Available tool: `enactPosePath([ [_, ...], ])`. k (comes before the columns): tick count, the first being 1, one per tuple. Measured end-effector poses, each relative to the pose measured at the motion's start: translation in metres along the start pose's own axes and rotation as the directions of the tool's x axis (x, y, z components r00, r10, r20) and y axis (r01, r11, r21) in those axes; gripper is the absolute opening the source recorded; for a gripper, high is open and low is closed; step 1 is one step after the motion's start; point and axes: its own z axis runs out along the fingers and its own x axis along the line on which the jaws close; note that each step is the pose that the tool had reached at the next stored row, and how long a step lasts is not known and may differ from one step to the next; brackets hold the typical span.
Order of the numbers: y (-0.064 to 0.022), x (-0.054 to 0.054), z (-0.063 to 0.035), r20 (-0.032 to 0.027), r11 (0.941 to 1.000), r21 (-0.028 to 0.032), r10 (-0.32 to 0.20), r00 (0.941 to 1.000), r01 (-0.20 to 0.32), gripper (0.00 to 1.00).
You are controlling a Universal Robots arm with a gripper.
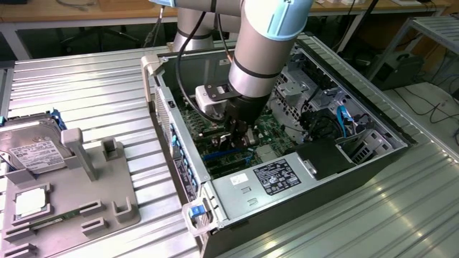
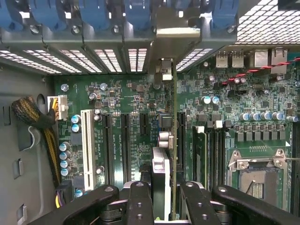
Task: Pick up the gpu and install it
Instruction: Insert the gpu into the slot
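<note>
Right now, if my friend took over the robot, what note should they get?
Gripper: shut on the gpu, held edge-on between its fingers.
Where things are: the arm is reaching down inside the open computer case, with the gpu hanging over the motherboard, lined up with the expansion slots and its metal bracket pointing at the rear slot openings. The hard drive sits on the grey holder outside the case.
Done: gpu picked up and carried into the case.
Left: whether the card is seated in its slot cannot be told.
</note>
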Motion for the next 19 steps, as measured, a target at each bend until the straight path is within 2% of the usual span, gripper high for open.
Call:
enactPosePath([
  [8,-0.0001,0.0000,0.0009,-0.0012,1.0000,-0.0015,0.000,1.0000,0.000,0.28],
  [10,-0.0006,-0.0006,0.0008,-0.0124,1.0000,-0.0014,0.000,0.9999,0.000,0.28],
  [12,-0.0011,-0.0010,0.0008,-0.0169,1.0000,-0.0014,0.001,0.9999,-0.001,0.28],
  [13,-0.0012,-0.0011,0.0008,-0.0183,1.0000,-0.0015,0.001,0.9998,-0.001,0.28],
  [19,-0.0013,-0.0028,0.0010,-0.0184,1.0000,-0.0017,0.001,0.9998,-0.001,0.28],
])
